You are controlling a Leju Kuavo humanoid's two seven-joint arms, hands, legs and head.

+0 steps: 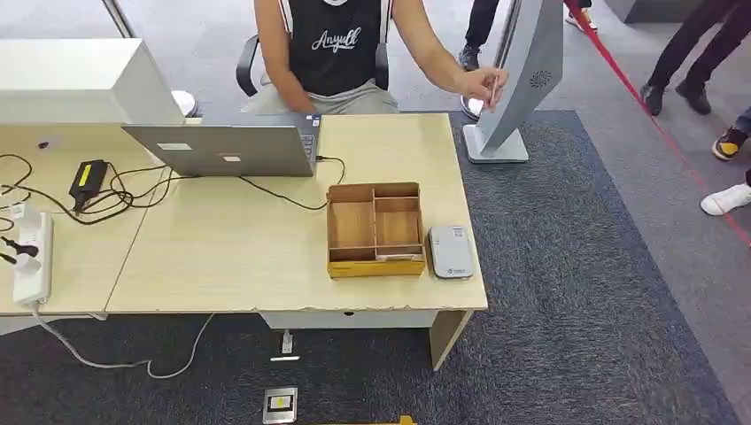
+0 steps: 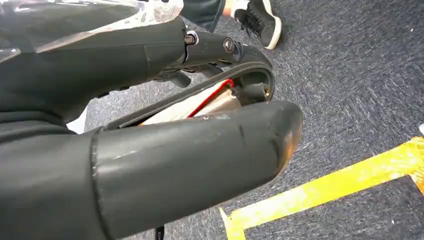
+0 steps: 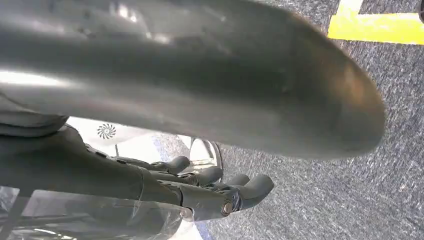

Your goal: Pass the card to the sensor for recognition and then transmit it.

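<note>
A small grey-white card reader [image 1: 451, 251] lies flat near the desk's front right corner, just right of a wooden divided box [image 1: 375, 229]. A seated person reaches out to a tilted grey kiosk stand [image 1: 522, 71]; their hand [image 1: 483, 86] seems to pinch a thin pale card, too small to be sure. My left hand [image 2: 200, 150] hangs over grey carpet with thumb and fingers apart and nothing in it. My right hand [image 3: 190, 80] also hangs over carpet, fingers [image 3: 220, 192] loosely bent and apart from the thumb, holding nothing.
A laptop [image 1: 226, 149] stands open at the desk's back. Cables, a black charger [image 1: 87, 180] and a white power strip [image 1: 32, 257] lie at the left. Grey carpet surrounds the desk [image 1: 230, 266]. Yellow floor tape [image 2: 325, 190] runs below my hands. Other people's feet [image 1: 726, 199] stand far right.
</note>
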